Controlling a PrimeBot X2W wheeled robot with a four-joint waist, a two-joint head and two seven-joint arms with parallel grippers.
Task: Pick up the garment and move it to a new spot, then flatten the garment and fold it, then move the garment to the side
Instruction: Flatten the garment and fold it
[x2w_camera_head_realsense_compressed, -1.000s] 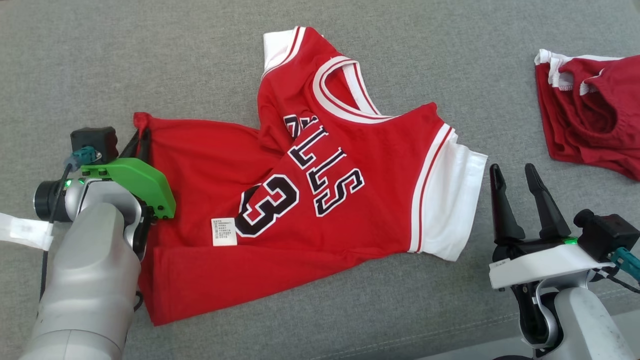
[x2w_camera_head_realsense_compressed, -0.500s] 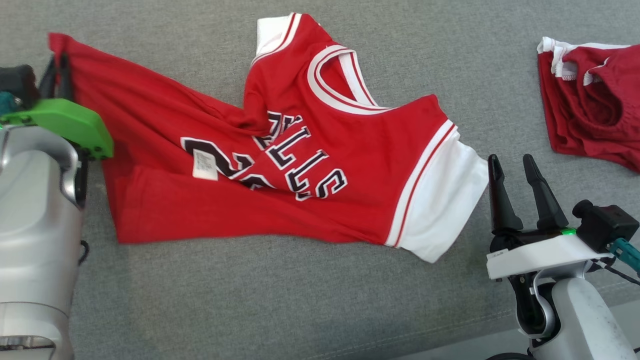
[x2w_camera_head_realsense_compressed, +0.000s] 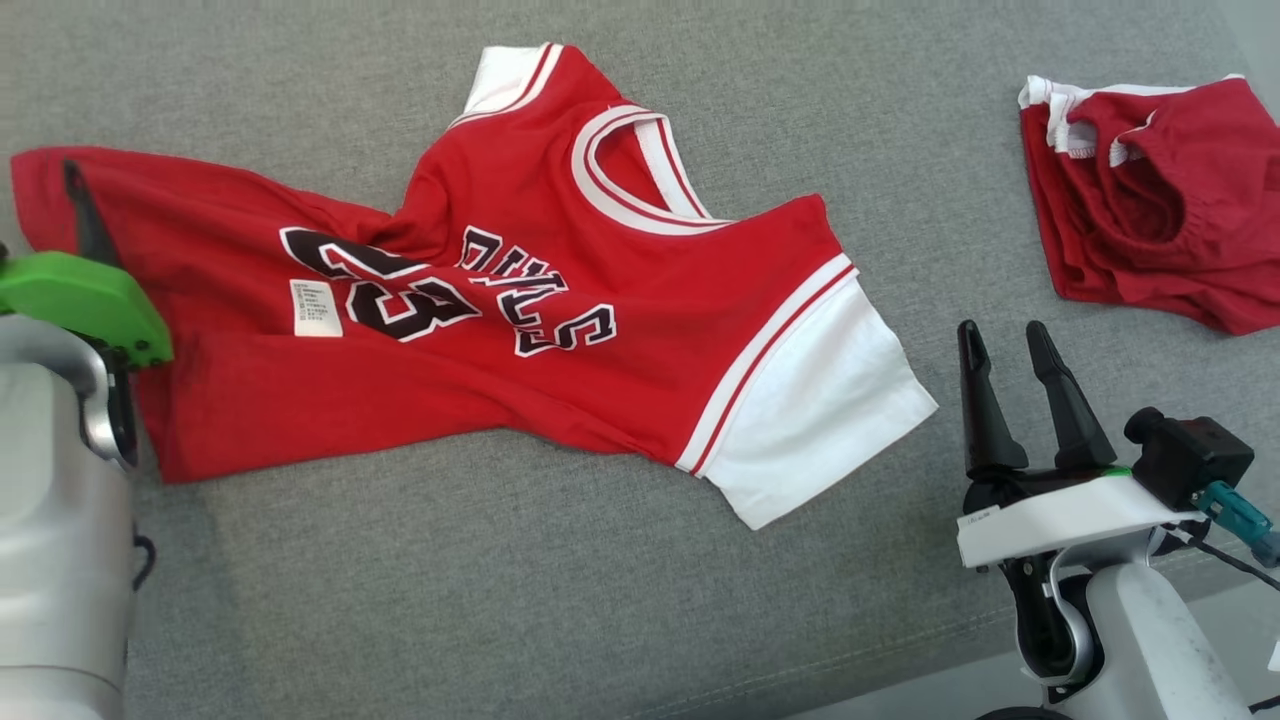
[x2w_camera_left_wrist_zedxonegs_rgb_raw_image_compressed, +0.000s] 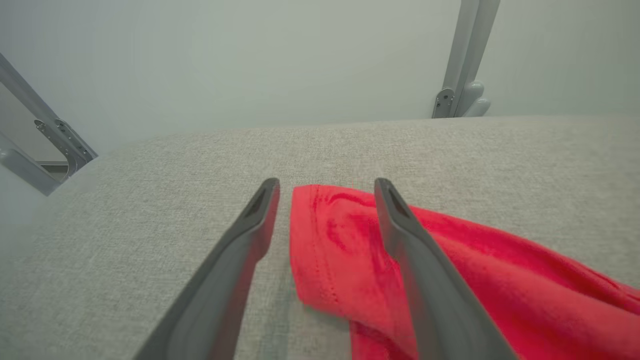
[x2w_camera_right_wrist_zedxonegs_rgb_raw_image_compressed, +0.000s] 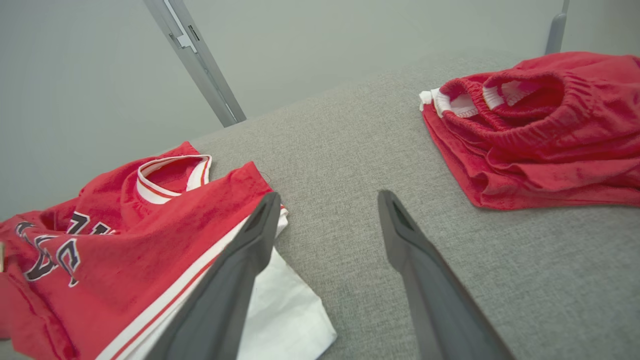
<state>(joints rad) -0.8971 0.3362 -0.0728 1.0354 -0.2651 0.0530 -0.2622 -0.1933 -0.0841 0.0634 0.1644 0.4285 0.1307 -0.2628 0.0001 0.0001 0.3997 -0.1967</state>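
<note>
Reaching in from the far left, the left gripper (x2w_camera_left_wrist_zedxonegs_rgb_raw_image_compressed: 326, 185) has its 2 dark fingers (x2w_camera_left_wrist_zedxonegs_rgb_raw_image_compressed: 240, 250) spread wide and grips nothing. In the left wrist view, the red hem corner of the jersey (x2w_camera_left_wrist_zedxonegs_rgb_raw_image_compressed: 340, 250) lies on the gray cushion (x2w_camera_left_wrist_zedxonegs_rgb_raw_image_compressed: 150, 200) between them. The right-hand finger crosses over the cloth, but whether it touches I cannot tell. In the head view, a green bracket (x2w_camera_head_realsense_compressed: 80, 300) on that wrist covers the jersey's left edge, and 1 finger shows above it.

The jersey (x2w_camera_head_realsense_compressed: 560, 300) lies stretched across the middle of the cushion (x2w_camera_head_realsense_compressed: 500, 600), with its hem at the left and its neck and sleeves toward the right. It is wrinkled rather than flat, with a fold bunching near the number 23 and the black-and-white lettering. A small white label (x2w_camera_head_realsense_compressed: 315, 307) sits on the red cloth left of the number. The white-trimmed neck opening (x2w_camera_head_realsense_compressed: 640, 170) faces the top of the view, and a white sleeve (x2w_camera_head_realsense_compressed: 830, 420) points to the lower right.

Just beside that sleeve but apart from it, the right gripper (x2w_camera_head_realsense_compressed: 1001, 330) points up the view. Its fingers are parted and hold nothing. In the right wrist view, they frame cushion and a corner of the white sleeve.

At the far right, well apart from the jersey, lie crumpled red shorts (x2w_camera_head_realsense_compressed: 1150, 230) with a white-edged waistband.
</note>
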